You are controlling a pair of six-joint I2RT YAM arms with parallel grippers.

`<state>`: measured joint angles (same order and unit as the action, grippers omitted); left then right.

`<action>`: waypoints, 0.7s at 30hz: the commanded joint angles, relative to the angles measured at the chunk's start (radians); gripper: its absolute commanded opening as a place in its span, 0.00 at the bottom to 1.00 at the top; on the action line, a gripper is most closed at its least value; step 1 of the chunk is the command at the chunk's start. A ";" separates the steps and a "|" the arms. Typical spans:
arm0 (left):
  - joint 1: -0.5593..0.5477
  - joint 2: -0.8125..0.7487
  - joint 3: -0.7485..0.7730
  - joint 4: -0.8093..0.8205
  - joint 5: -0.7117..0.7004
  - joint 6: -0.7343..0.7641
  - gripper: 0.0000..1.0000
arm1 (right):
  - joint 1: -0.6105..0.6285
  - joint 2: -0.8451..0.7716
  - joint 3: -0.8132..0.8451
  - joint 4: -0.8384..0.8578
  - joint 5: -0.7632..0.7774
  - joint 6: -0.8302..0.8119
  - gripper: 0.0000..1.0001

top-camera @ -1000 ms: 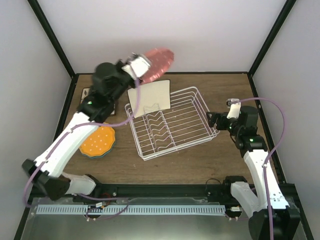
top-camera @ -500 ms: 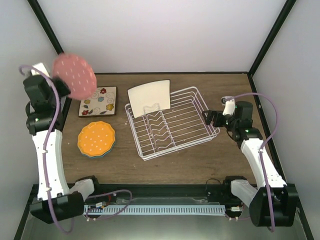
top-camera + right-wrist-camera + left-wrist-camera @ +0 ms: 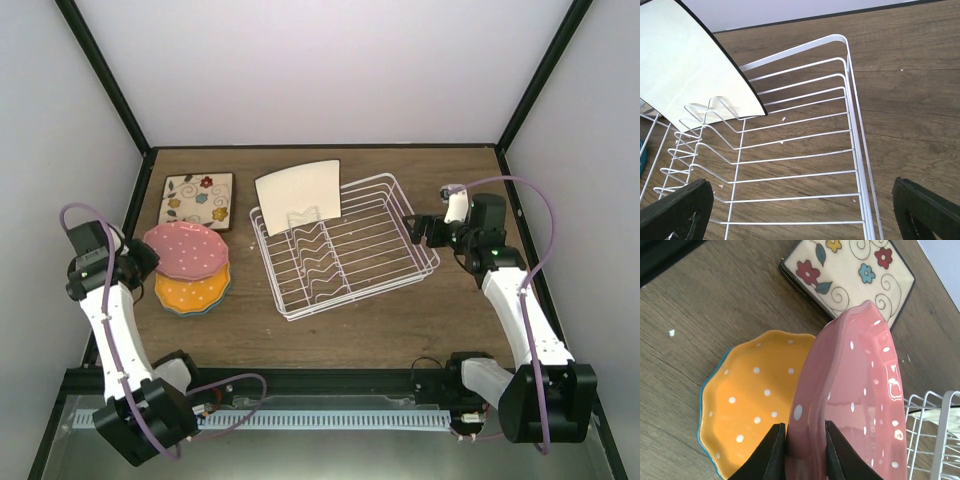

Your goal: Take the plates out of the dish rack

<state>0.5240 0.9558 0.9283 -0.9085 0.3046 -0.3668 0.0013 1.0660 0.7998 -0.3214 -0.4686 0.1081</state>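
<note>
My left gripper [image 3: 143, 262] [image 3: 805, 450] is shut on the rim of the pink dotted plate [image 3: 187, 250] [image 3: 860, 400], which hangs tilted just above the orange dotted plate [image 3: 200, 290] [image 3: 755, 405]. A blue plate's edge [image 3: 704, 435] shows under the orange one. A floral square plate [image 3: 198, 201] [image 3: 850, 275] lies flat behind them. The plain cream square plate [image 3: 298, 197] [image 3: 685, 65] stands upright at the back of the white wire dish rack [image 3: 400, 215] [image 3: 855, 125]. My right gripper [image 3: 412, 230] [image 3: 805, 210] is open over the rack's right end, nothing between its fingers.
Black frame posts and pale walls enclose the brown table. The left arm stands by the left wall, the right arm near the right wall with its purple cable looped above it.
The left arm has swung the pink plate from high over the rack's back to the left and down, to just above the orange plate. The right gripper has edged toward the rack.
</note>
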 commanded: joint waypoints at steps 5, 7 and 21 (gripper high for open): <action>0.006 -0.037 -0.038 0.046 0.040 -0.011 0.04 | -0.011 -0.005 0.047 -0.021 -0.009 -0.019 1.00; 0.006 -0.032 -0.045 0.040 0.010 -0.009 0.04 | -0.011 -0.007 0.046 -0.021 -0.008 -0.017 1.00; 0.006 0.031 -0.106 0.098 -0.016 -0.031 0.04 | -0.011 -0.031 0.034 -0.028 0.004 -0.009 1.00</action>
<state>0.5240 0.9802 0.8185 -0.9001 0.2451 -0.3672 0.0013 1.0534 0.8001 -0.3363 -0.4675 0.1017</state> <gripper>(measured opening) 0.164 0.997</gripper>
